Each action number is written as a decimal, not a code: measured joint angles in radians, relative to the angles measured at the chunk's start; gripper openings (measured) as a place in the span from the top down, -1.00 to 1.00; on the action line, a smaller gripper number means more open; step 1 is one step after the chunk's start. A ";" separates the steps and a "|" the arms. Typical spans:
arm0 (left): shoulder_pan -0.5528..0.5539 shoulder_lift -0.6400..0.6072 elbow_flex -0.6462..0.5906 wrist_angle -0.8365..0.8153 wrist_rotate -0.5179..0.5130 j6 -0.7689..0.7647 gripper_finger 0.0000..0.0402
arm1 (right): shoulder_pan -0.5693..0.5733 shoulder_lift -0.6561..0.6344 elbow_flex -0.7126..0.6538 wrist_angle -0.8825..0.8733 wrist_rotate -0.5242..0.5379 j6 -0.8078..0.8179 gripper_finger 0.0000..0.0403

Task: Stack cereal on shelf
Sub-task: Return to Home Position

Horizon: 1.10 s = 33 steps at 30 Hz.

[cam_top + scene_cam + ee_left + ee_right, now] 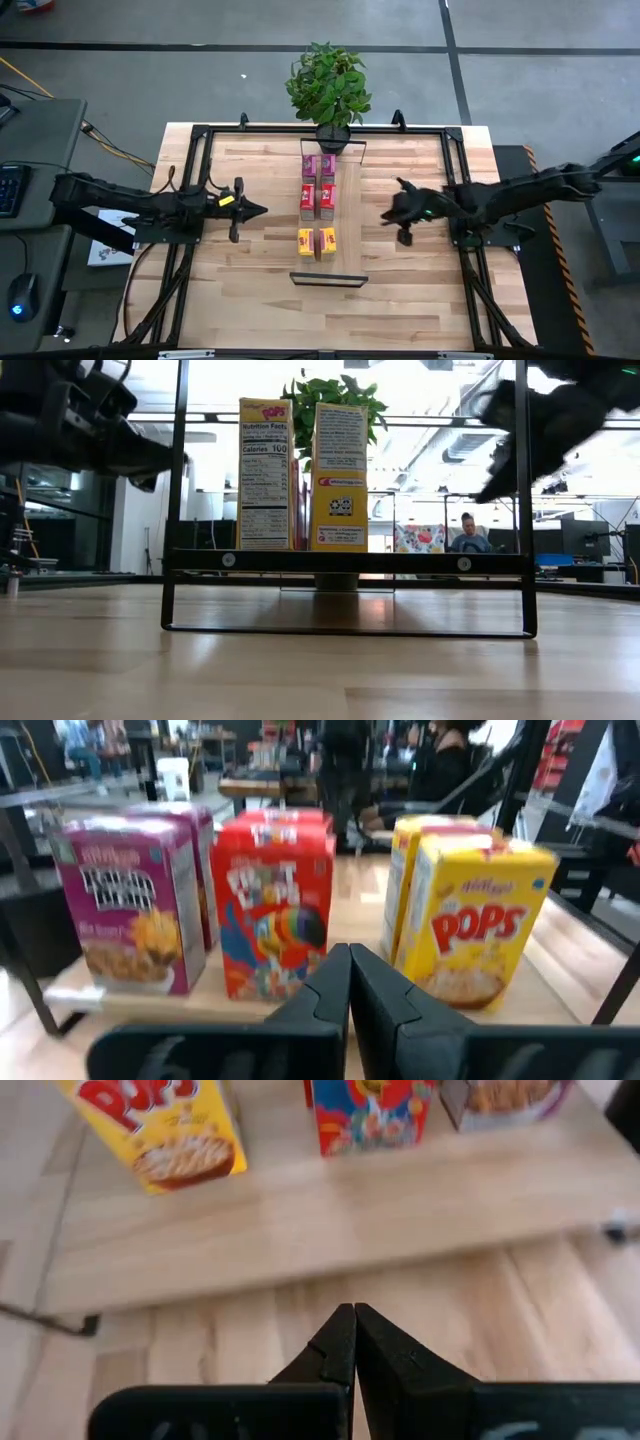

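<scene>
The room has a grey floor (150,80) crossed by dark seams. In the low view it opens behind the counter into a bright workspace with screens, where a person (467,532) sits far back. A side desk (45,130) on the left carries a keyboard (10,190) and a mouse (22,297).

The counter (260,300) is pale butcher-block wood, its planks running crosswise, ringed by a black metal frame (190,180). Its surface is bare apart from the shelf and a potted plant.

The shelf (348,215) is a long, narrow light-wood board with thin black ends. It lies down the middle of the counter, its far end beside a leafy green plant (328,85) in a dark pot at the counter's back edge.

The two dark arms reach in from either side, the left level and the right tilted down, each stopping short of the shelf.

The cereal stands upright on the shelf in three pairs. The pink boxes (319,166) are nearest the plant, the red boxes (318,198) in the middle, and the yellow boxes (317,241) nearest the front. The two boxes of each pair stand just beside each other.

The left gripper (258,210) hangs above the counter left of the red pair, apart from the shelf. Its fingers (325,995) are pressed together on nothing. The right gripper (388,215) hangs right of the shelf, clear of it. Its fingers (335,1350) are likewise closed tip to tip and hold nothing.
</scene>
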 joint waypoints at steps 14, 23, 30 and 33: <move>0.000 -0.104 0.000 0.004 -0.070 0.065 1.00 | 0.120 -0.750 -0.300 0.076 0.105 0.014 1.00; 0.000 -0.102 0.000 0.002 -0.070 0.078 1.00 | 0.120 -0.972 -0.378 0.134 0.098 -0.065 1.00; 0.000 -0.102 0.002 -0.013 -0.071 0.078 0.99 | 0.120 -0.949 -0.522 0.352 -0.013 -0.121 1.00; -0.001 -0.102 0.002 -0.023 -0.072 0.078 1.00 | 0.120 -0.945 -0.522 0.321 -0.008 -0.133 1.00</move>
